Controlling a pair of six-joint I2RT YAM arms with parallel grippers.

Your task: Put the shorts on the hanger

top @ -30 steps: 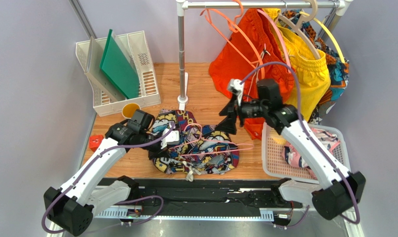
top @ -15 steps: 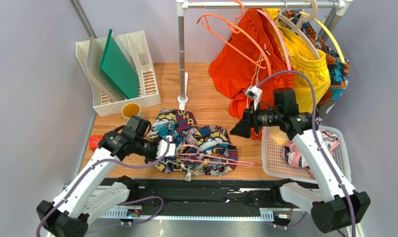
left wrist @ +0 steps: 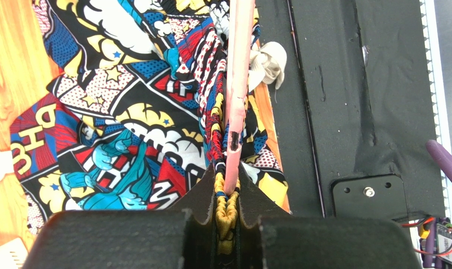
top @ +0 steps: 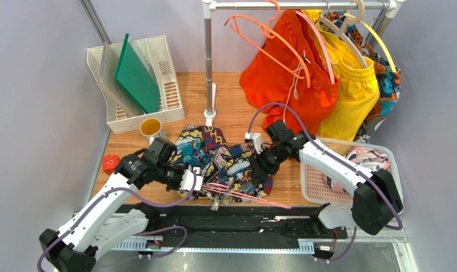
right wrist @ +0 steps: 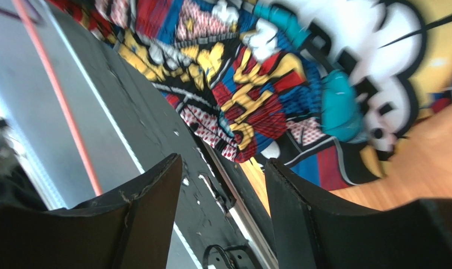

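The comic-print shorts (top: 222,158) lie crumpled on the wooden table near its front edge. The pale pink hanger (top: 242,192) lies across their near side, with one end reaching out over the black mat. My left gripper (top: 194,180) is shut on the hanger's rod (left wrist: 237,84) together with a bunched yellow fold of the shorts (left wrist: 127,112). My right gripper (top: 263,168) is open and empty, low over the right edge of the shorts (right wrist: 278,84). The hanger's rod (right wrist: 59,95) shows to its left in the right wrist view, which is blurred.
A clothes rail at the back holds plain orange shorts (top: 281,79), yellow shorts (top: 350,90) and an orange hanger (top: 259,34). A white basket (top: 318,190) stands at the right. A file tray (top: 165,73), a yellow cup (top: 151,126) and a red block (top: 110,164) are at the left.
My right arm has swung down from the rail to the right edge of the shorts. My left gripper has turned, swinging the hanger toward the front of the table.
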